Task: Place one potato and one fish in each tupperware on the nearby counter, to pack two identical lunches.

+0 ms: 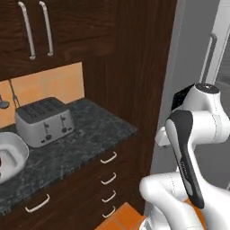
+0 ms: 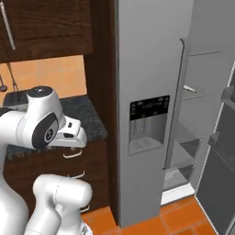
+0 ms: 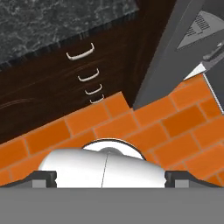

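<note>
We hover the gripper [image 3: 109,178] with jaws wide apart and nothing between them, looking down at the orange brick floor [image 3: 87,127] in front of the drawer stack [image 3: 85,74]. We judge we're at the search and approach stage: no potato or fish can be made out from here, so nothing is packed yet as far as we can tell. The counter [image 1: 85,134] sits to our left, dark marbled stone over brown cabinets with curved off-white handles; on it stand a silver four-slot toaster [image 1: 45,121] and, at the left edge, a pale rounded basin [image 1: 12,152], possibly a sink, with something dark inside that's too cropped to identify. To our right the fridge [image 2: 147,92] has its door [image 2: 220,151] swung open, shelves visible; the food may be in there, as a pale shape shows on a shelf, but it's too small to read. To do this well: turn the base toward the open fridge, keep the elbow clear of the tall brown cabinet panel [image 1: 130,67], keep the jaws spread, and tilt the hand camera off the floor so we can spot the items before committing.
</note>
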You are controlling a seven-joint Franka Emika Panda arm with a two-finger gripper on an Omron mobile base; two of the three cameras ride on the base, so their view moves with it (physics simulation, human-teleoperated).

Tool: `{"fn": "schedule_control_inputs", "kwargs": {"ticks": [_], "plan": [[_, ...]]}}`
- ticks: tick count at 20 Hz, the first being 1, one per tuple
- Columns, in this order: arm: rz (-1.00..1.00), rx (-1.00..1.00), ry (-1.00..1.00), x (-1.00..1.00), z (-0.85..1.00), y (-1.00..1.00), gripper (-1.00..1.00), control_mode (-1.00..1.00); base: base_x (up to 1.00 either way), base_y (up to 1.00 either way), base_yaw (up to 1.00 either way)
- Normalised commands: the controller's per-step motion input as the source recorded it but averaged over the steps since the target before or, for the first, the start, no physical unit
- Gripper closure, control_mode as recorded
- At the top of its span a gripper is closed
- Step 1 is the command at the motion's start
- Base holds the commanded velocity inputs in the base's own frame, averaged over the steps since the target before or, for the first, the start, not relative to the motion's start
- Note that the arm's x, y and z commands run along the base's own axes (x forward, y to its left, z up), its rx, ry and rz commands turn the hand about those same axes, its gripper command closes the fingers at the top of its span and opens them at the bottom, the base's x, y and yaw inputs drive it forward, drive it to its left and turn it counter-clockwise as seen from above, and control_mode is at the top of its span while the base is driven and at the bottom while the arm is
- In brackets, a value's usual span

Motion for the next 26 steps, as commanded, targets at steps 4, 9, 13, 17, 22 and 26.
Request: {"fn": "schedule_control_inputs", "kwargs": {"ticks": [4, 9, 13, 17, 22, 26], "plan": [[0.0, 0.0, 0.0, 0.0, 0.0, 0.0, -1.0, 1.0, 0.4, -1.0, 0.03], [0.0, 0.0, 0.0, 0.0, 0.0, 0.0, -1.0, 1.0, 0.69, -1.0, 0.25], [0.0, 0.0, 0.0, 0.0, 0.0, 0.0, -1.0, 1.0, 0.46, -1.0, 0.27], [0.0, 0.0, 0.0, 0.0, 0.0, 0.0, -1.0, 1.0, 0.47, -1.0, 0.27], [0.0, 0.0, 0.0, 0.0, 0.0, 0.0, -1.0, 1.0, 0.46, -0.77, 0.31], [0.0, 0.0, 0.0, 0.0, 0.0, 0.0, -1.0, 1.0, 0.25, -0.46, 0.28]]}}
